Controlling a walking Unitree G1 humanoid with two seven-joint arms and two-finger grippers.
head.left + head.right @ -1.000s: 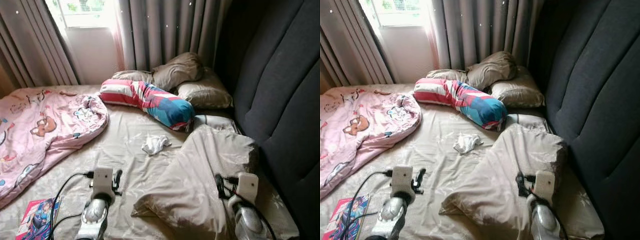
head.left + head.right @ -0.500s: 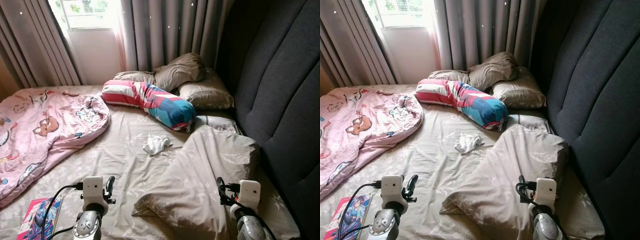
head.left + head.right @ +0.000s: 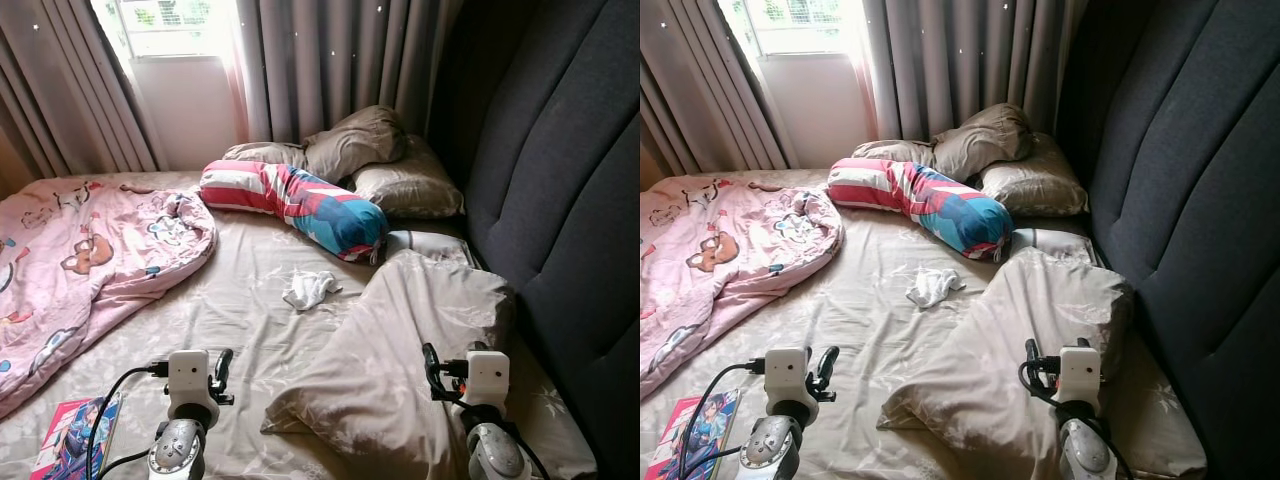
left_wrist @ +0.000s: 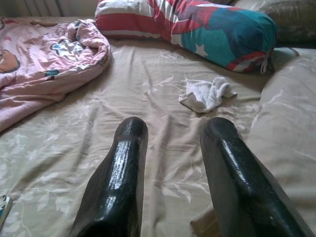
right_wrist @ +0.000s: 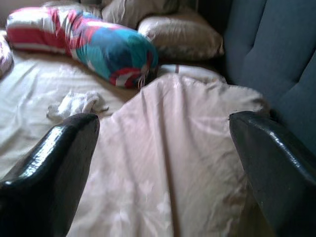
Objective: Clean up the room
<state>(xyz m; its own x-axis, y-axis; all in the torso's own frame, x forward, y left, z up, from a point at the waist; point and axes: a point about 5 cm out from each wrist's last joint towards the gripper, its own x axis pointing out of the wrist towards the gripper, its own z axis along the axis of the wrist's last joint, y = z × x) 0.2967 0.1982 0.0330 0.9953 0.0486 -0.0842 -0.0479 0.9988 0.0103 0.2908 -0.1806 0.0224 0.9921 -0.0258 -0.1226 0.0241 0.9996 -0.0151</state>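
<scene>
Both my grippers hover empty over the unmade bed, nothing held.

I count one striped bolster [image 3: 300,205] at 12 o'clock, three beige pillows behind it against the curtains [image 3: 330,60] – one of them [image 3: 355,140] on top – and one large pillow [image 3: 400,350] at 3 o'clock beside the dark headboard [image 3: 560,200]. One white cloth [image 3: 310,288] lies crumpled mid-sheet, just short of the bolster. One pink blanket [image 3: 80,260] is heaped at 10 o'clock; one comic book [image 3: 75,440] lies at 8 o'clock. My left gripper [image 4: 173,148] is moderately parted above the bedsheet [image 3: 240,300]; my right gripper [image 5: 163,163] is spread wide over the large pillow.
</scene>
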